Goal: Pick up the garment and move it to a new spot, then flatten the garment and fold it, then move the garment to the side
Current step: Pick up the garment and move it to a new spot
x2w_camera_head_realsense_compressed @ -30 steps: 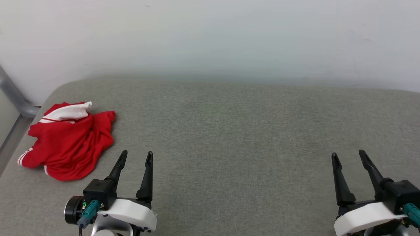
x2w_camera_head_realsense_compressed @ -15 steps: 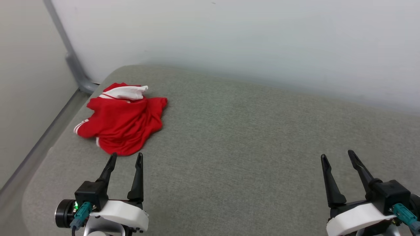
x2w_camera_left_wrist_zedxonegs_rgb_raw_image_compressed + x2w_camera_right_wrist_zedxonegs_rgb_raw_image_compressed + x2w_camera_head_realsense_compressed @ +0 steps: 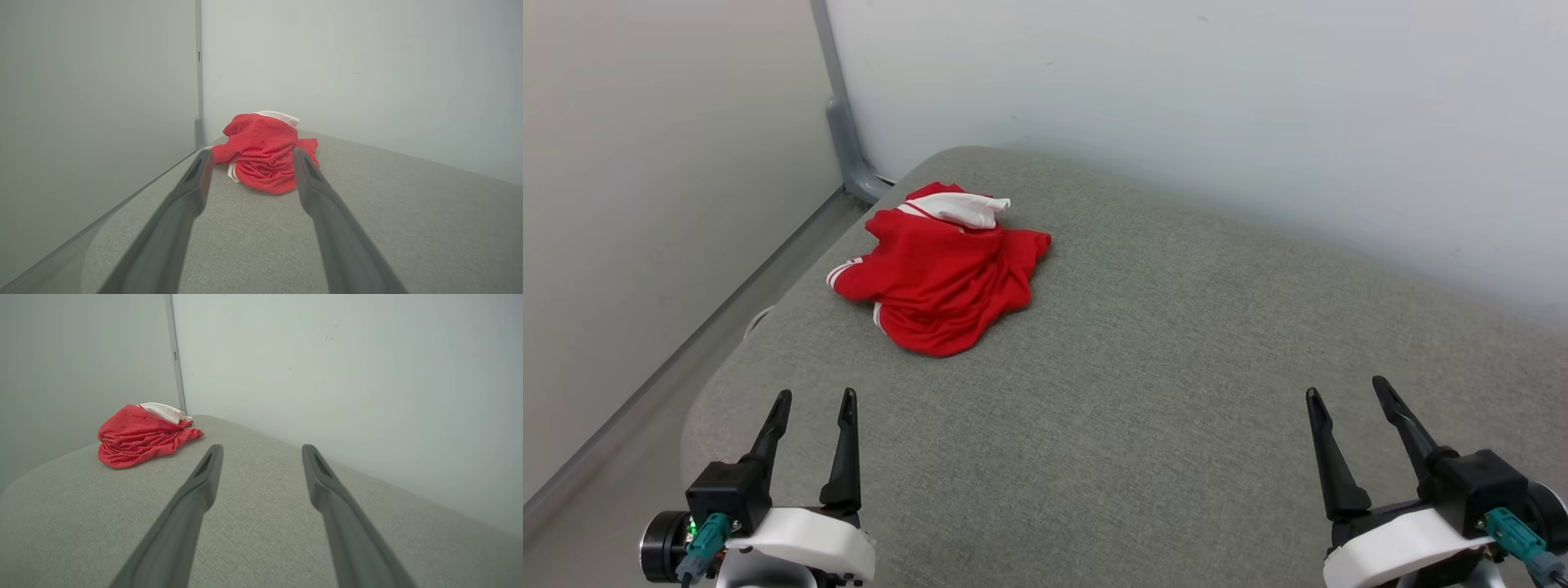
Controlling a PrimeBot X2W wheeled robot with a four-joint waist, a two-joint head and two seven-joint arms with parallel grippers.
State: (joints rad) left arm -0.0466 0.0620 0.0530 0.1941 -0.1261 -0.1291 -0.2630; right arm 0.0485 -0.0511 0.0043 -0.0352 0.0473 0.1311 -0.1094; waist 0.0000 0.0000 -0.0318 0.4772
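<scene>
The garment (image 3: 939, 278) lay on the padded surface (image 3: 1176, 392) near its far-left corner, before the wall (image 3: 1176, 98). The left gripper (image 3: 817, 394) stood nearer it than the right gripper (image 3: 1345, 386), which was well apart.

**Folds and Frame Edges Hide Much**

The garment (image 3: 939, 278) lies bunched, so its own folds cover most of its white trim and all of its underside. In the left wrist view, the fingers (image 3: 192, 192) of the left gripper (image 3: 250, 152) overlap the garment's two outer edges. In the head view, the bottom edge cuts off that gripper's mount and the mount of the right gripper (image 3: 1345, 386). The right edge cuts the grey padded surface (image 3: 1176, 367).
</scene>
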